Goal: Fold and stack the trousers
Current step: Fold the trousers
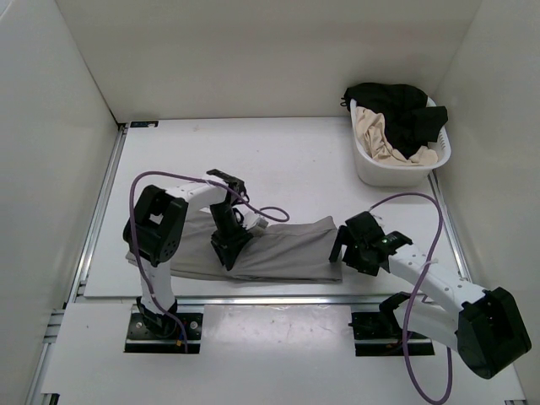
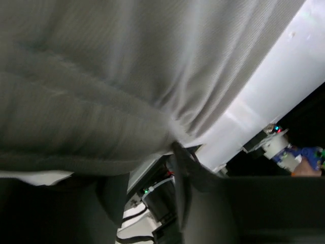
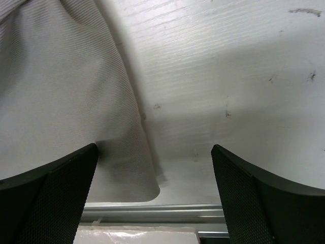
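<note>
The grey trousers [image 1: 287, 249] lie folded in a long band along the table's near edge. My left gripper [image 1: 229, 251] stands over their middle, pointing down toward the near edge. In the left wrist view the grey fabric [image 2: 101, 76] fills the top and puckers at the tip of my left gripper [image 2: 172, 145], which is partly open. My right gripper [image 1: 340, 246] is at the band's right end. In the right wrist view it [image 3: 155, 150] is open, its left finger [image 3: 56, 188] over the trousers' corner [image 3: 61, 91] and its right finger over bare table.
A white basket [image 1: 396, 167] at the back right holds a black garment [image 1: 405, 110] and a beige one [image 1: 380, 135]. The table's metal front rail [image 3: 152, 211] runs just below the trousers' corner. White walls enclose the table.
</note>
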Robot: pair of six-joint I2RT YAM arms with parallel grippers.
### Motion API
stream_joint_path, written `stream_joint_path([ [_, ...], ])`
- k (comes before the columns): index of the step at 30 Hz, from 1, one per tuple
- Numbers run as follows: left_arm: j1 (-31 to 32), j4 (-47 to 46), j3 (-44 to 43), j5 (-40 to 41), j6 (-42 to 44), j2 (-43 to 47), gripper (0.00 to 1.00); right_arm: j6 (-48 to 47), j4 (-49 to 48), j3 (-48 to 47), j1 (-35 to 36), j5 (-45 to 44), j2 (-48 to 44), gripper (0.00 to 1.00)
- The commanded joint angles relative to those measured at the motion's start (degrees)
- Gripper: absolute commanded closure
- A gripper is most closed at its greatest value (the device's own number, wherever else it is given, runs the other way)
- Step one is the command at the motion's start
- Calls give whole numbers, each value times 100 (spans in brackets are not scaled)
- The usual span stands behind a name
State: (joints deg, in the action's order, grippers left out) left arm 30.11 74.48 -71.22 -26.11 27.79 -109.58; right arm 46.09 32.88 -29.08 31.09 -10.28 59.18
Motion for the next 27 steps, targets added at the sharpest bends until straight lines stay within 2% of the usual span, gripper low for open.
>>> stream_joint_path([
  [1,-259,-197,-296,-271,77,121,49,-135,-63,52,-24,281,-91,4],
  [2,-356,-136,-365,-272,130,121,38,-196,-63,52,-24,281,-143,4],
  [7,-743,-116,-971,-535,192,411,20,-249,51,52,-24,281,-196,7],
  [9,-743,-354,-1401,-702,139,411,15,-249,-9,139,-24,430,-249,9],
  [12,-621,-407,-1702,-1018,139,34,15,-249,-63,280,29,554,-389,11],
  [14,-559,-609,-1755,-1116,43,-291,20,-249,-115,438,29,606,-469,11],
  [17,-559,-1004,-1501,-1029,-98,-555,30,-249,-273,509,29,747,-469,18],
  [18,-559,-1197,-1439,-1028,-159,-608,43,-249,-343,570,29,834,-416,22],
  [19,-559,-1199,-1386,-1106,-160,-661,49,-249,-509,640,29,931,-416,30],
  [20,-559,-1199,-1334,-1194,-160,-713,56,-249,-572,640,29,1019,-329,34],
  [21,-559,-1199,-1333,-1360,-212,-775,70,-249,-573,640,29,1089,-258,38],
  [23,-559,-1199,-1193,-1362,-213,-775,86,-196,-503,640,29,1090,-258,49],
  [24,-559,-1199,-1192,-1275,-282,-775,86,-196,-441,640,29,1020,-345,55],
  [25,-559,-1329,-1114,-1178,-283,-697,86,-196,-380,693,29,933,-415,69],
  [27,-664,-1514,-1061,-915,-475,-521,86,-48,-160,745,29,651,-660,78],
])
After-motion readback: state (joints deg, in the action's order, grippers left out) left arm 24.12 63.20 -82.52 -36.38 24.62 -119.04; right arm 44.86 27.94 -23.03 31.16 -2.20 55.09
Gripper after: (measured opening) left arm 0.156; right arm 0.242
